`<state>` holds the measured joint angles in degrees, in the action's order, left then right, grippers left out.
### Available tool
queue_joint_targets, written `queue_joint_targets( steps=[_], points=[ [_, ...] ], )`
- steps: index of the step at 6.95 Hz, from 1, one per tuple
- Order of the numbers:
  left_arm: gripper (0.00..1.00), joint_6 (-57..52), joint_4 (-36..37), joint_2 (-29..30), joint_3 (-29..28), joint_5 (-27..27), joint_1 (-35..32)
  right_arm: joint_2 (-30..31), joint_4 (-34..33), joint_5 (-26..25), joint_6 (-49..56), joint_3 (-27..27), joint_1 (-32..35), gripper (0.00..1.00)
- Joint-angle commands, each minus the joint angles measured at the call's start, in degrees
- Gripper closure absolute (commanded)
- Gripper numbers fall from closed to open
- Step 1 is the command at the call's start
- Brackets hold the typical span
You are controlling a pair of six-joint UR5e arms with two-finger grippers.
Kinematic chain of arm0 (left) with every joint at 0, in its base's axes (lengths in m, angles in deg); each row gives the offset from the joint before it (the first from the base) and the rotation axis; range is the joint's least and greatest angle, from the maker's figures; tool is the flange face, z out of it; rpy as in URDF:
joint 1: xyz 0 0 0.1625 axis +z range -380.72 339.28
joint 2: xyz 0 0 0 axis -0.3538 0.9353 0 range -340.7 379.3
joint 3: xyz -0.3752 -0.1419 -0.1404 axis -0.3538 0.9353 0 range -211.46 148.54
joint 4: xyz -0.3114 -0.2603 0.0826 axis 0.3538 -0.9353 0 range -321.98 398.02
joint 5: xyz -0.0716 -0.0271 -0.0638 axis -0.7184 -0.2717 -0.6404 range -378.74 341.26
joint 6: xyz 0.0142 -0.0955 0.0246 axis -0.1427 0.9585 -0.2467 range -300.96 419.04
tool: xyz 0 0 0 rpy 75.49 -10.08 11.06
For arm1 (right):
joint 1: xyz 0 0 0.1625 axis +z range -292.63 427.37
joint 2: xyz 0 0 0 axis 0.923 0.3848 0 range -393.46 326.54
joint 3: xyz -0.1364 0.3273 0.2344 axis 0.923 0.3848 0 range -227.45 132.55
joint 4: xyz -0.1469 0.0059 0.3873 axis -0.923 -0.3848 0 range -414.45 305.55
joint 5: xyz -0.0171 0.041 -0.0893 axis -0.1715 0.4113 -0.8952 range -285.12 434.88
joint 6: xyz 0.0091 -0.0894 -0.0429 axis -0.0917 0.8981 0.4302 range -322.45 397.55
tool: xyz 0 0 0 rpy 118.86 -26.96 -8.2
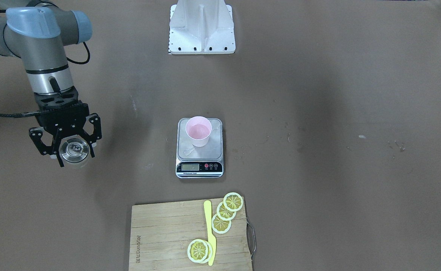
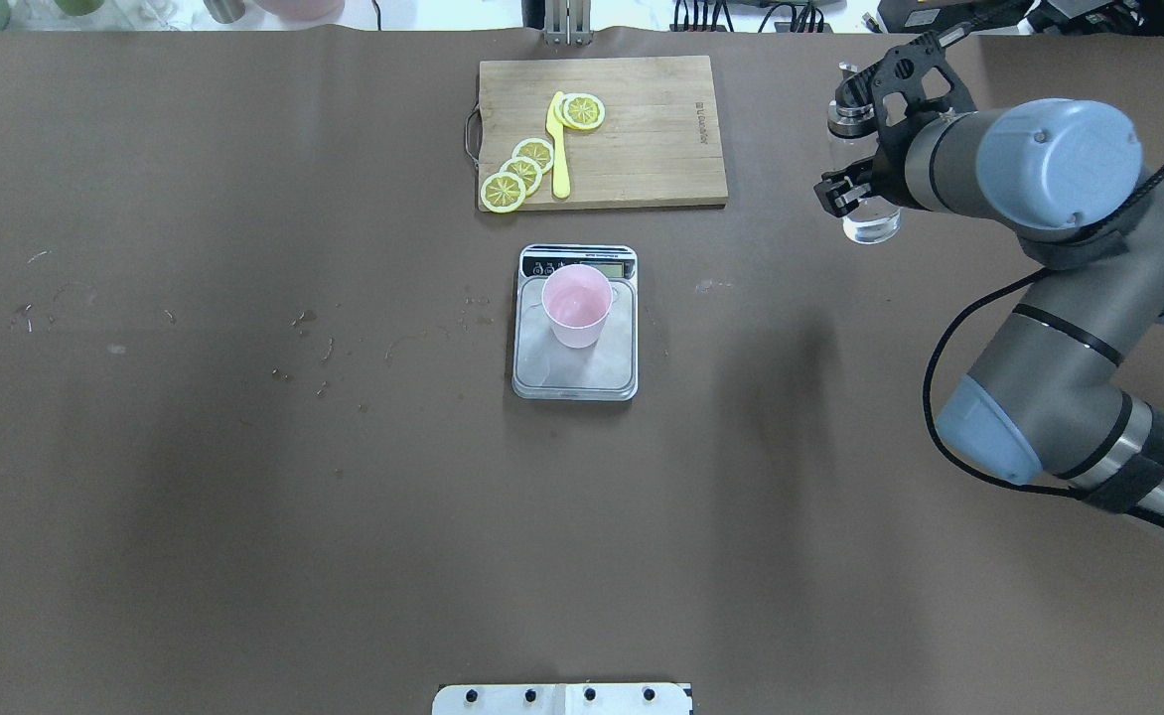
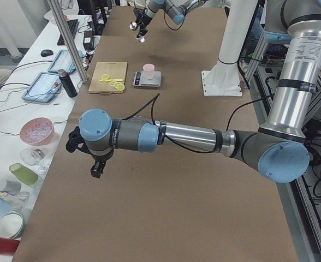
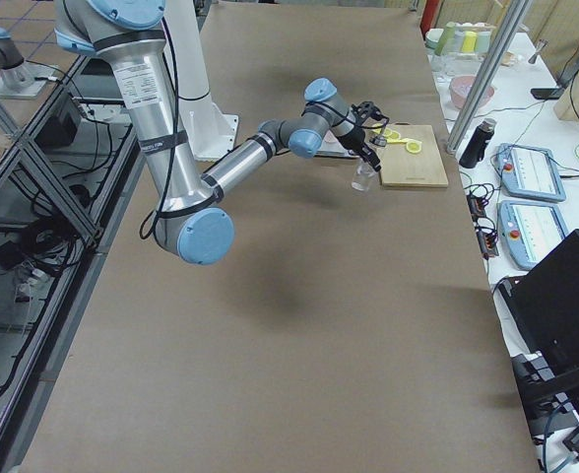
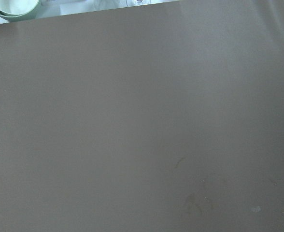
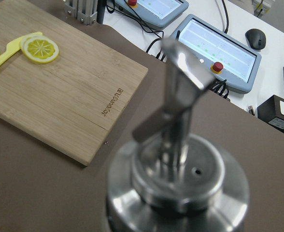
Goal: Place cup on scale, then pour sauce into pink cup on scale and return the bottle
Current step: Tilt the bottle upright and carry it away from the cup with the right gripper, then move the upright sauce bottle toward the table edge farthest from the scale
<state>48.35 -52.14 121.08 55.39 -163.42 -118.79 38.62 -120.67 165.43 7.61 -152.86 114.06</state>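
Glass bottle (image 1: pixel 74 149): clamped in my right jaws, spout up.
Pink cup (image 1: pixel 198 131): upright on scale (image 1: pixel 213 147), well apart from those jaws.
Board (image 1: pixel 160 226) lettering: large enough to read.
Left jaws: wide open.

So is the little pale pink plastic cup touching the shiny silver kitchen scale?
Touching. The overhead view shows the pale pink plastic cup standing upright with its base resting on the steel platform of the silver kitchen scale, and no gap shows beneath it.
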Motion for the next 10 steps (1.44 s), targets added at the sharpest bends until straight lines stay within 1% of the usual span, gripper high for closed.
queue_joint_targets(
  steps=[1, 2, 3, 4, 5, 6, 7, 8, 10],
  points=[
    [0.02, -0.03, -0.89, -0.09, -0.1, 0.54, -0.62, 4.55, 9.76, 1.37, -5.55, 1.25, 2.08, 1.0],
    [0.02, 0.49, -0.8, -0.09, -0.11, 0.54, -1.24, 6.3, 12.84, 1.47, -6.43, 2.13, 2.78, 1.0],
    [0.02, 0.59, -0.72, -0.09, -0.19, 1.15, -1.5, 7.54, 16.52, 1.47, -6.88, 4.32, 3.4, 1.0],
    [0.02, 1.89, -0.63, 0.08, -0.11, 2.89, -1.51, 9.81, 22.48, 1.47, -7.32, 7.21, 4.02, 1.0],
    [0.02, 1.91, -0.71, 0.0, -0.11, 3.09, -1.42, 11.05, 30.11, 1.38, -7.32, 12.2, 4.54, 1.0],
    [0.02, 1.99, -0.72, 0.08, -0.02, 3.09, -1.51, 11.41, 34.88, 1.38, -7.41, 16.08, 4.81, 1.0],
    [0.02, 1.99, -0.72, 0.08, 0.07, 3.09, -1.42, 11.59, 37.11, 1.38, -8.28, 18.12, 4.81, 1.0],
    [0.02, 2.17, -0.72, 0.17, 0.24, 3.09, -1.42, 11.85, 38.95, 2.08, -8.72, 18.05, 5.07, 1.0],
    [0.02, 2.26, -0.72, 0.17, 0.33, 3.09, -1.42, 12.03, 39.76, 2.35, -9.69, 17.96, 5.34, 1.0]
  ],
)
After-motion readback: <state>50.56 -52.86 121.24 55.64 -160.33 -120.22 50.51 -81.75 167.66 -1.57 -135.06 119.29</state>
